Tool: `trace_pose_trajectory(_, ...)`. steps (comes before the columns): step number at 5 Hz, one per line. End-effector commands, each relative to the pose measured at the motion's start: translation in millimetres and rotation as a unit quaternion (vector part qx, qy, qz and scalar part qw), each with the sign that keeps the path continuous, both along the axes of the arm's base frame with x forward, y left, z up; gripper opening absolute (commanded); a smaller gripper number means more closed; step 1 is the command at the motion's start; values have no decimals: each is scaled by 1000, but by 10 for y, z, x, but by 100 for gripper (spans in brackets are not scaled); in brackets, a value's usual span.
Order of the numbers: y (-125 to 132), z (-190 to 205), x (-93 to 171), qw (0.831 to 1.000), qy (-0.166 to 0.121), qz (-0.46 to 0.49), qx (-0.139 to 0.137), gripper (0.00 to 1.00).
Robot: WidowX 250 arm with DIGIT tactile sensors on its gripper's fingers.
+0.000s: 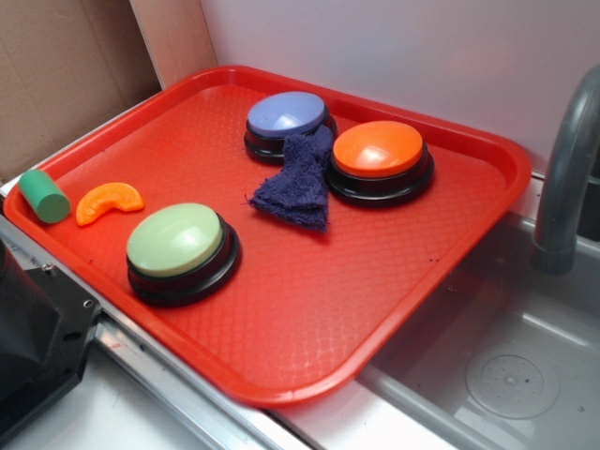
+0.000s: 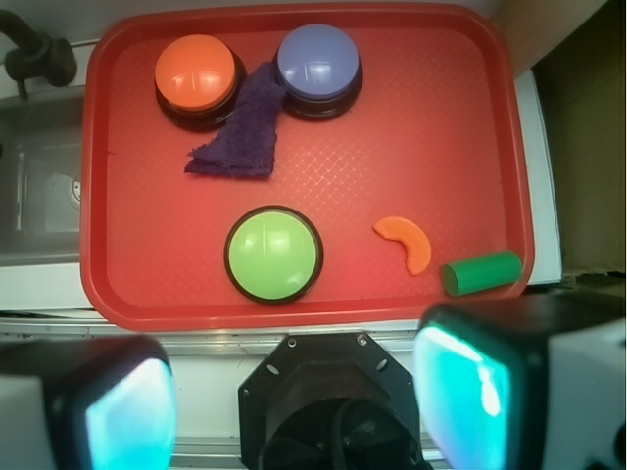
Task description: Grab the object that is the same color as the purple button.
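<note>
Far ahead of the released pincer [image 2: 294, 392] lies the cloth [image 2: 240, 132], untouched.

black octagonal mount [image 2: 328, 392], teal-lit finger pads [image 2: 460, 392]

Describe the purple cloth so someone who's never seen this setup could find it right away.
Look at the red tray beside the sink. At its far end, the purple cloth lies wedged between the lavender button and the orange button. It is the only soft, fuzzy, dark thing there.
</note>
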State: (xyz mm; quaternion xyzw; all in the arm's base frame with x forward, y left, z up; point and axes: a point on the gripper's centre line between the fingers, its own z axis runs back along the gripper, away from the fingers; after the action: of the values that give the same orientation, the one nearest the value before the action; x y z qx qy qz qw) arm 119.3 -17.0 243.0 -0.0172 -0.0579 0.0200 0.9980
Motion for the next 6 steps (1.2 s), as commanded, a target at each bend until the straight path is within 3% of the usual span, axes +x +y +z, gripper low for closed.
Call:
trace_pose_trajectory(1,0,0,0,1000,0,0,0,100)
trace_pose_trajectory(3,24,-421,464,999,0,39,4,100)
trace_pose_trajectory(4,217,-694,644,997,7,75,-3,100)
trace_pose_trajectory(5,218,-972,860,995,-37,75,-50,100)
trace_pose_trajectory(6,120,-1194,920,996,-10,78,-49,100)
